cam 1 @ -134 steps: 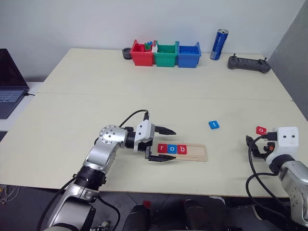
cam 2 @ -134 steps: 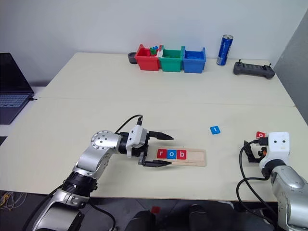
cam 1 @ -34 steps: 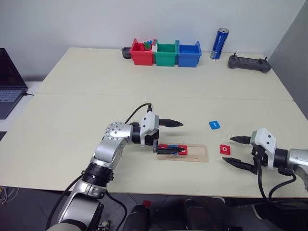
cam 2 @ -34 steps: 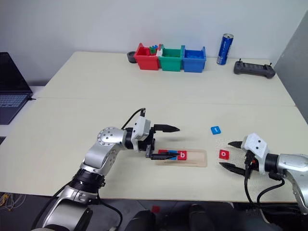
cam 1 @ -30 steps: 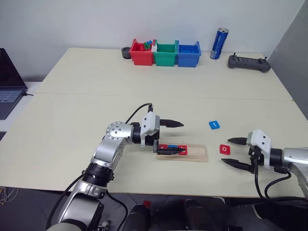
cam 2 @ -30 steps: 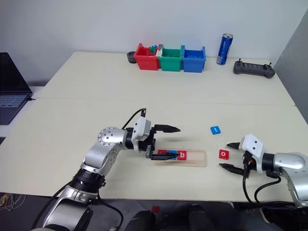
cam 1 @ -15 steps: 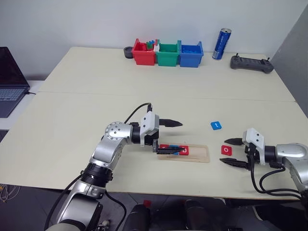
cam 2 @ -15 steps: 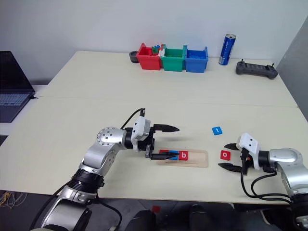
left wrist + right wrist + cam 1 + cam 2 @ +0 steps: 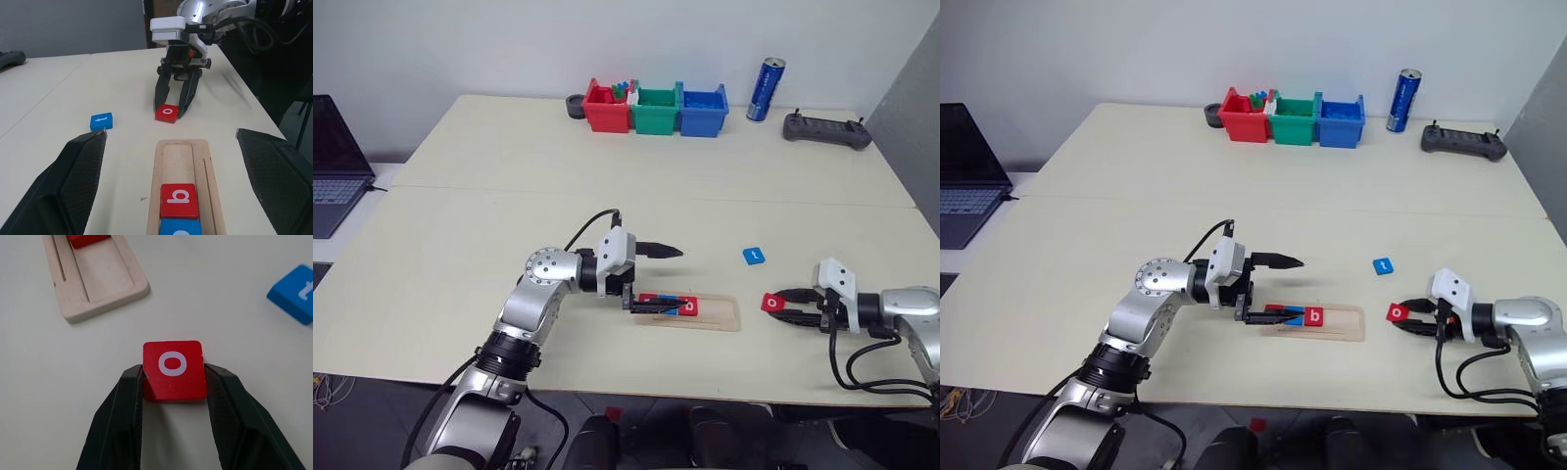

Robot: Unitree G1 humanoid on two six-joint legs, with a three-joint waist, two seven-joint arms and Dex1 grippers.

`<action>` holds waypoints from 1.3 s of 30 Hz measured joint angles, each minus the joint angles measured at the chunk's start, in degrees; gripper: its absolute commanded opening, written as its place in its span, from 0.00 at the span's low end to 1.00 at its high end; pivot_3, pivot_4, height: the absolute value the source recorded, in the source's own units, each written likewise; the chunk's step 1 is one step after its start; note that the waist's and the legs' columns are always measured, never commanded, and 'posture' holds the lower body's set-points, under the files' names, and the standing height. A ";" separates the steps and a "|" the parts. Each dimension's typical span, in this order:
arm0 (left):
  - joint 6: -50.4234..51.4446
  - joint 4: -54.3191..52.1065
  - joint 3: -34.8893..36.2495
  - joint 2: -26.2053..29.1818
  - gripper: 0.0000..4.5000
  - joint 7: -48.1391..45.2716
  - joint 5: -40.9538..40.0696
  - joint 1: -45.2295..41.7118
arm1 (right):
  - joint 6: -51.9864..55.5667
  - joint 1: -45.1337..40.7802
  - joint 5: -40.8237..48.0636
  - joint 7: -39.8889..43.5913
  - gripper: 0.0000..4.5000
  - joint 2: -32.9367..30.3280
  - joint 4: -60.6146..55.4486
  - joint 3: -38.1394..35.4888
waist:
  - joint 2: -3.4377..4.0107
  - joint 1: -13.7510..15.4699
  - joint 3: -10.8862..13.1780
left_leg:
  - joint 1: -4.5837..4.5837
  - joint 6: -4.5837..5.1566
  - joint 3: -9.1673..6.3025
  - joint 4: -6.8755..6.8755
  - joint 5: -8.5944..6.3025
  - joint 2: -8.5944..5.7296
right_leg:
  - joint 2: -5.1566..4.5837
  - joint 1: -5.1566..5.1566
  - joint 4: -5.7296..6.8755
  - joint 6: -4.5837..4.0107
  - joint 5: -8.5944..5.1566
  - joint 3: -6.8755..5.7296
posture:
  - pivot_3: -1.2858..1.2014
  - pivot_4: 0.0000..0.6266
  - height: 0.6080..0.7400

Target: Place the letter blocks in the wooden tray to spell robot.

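beside wooden tray, right tool pinching red "o" block; left tool spread.

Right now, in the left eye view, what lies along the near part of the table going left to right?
left claw → wooden tray → blue t block → red o block between the right claw's fingers

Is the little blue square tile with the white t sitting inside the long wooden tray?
No, the blue square tile with the white t lies on the bare table, apart from the long wooden tray.
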 measured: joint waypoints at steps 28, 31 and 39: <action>-0.28 -6.23 -0.08 6.03 1.00 -1.91 0.05 7.57 | 4.02 -6.12 -1.11 -1.25 0.32 6.17 -10.85 11.25 | 0.01 0.29 -0.01 | -0.04 0.00 -0.07 0.00 0.00 -0.01 | -0.03 -0.01 -0.01 -0.01 0.01 -0.07 | 0.52 0.24 1.00; -0.48 -5.17 -0.02 6.01 1.00 -1.57 0.12 6.30 | 4.02 -6.12 -1.41 -0.95 0.32 6.17 -10.86 11.75 | 0.01 0.26 -0.01 | -0.03 0.00 -0.06 0.00 0.00 0.00 | -0.02 -0.01 -0.01 -0.01 0.00 -0.08 | 0.52 0.24 1.00; -1.02 -2.97 0.14 6.02 1.00 -1.37 0.34 5.10 | 3.99 -6.13 -2.91 -1.10 0.32 6.61 -10.59 13.35 | 0.01 0.24 -0.01 | -0.03 0.00 -0.08 0.00 0.00 0.00 | -0.02 -0.02 0.01 -0.01 0.01 -0.08 | 0.52 0.24 1.00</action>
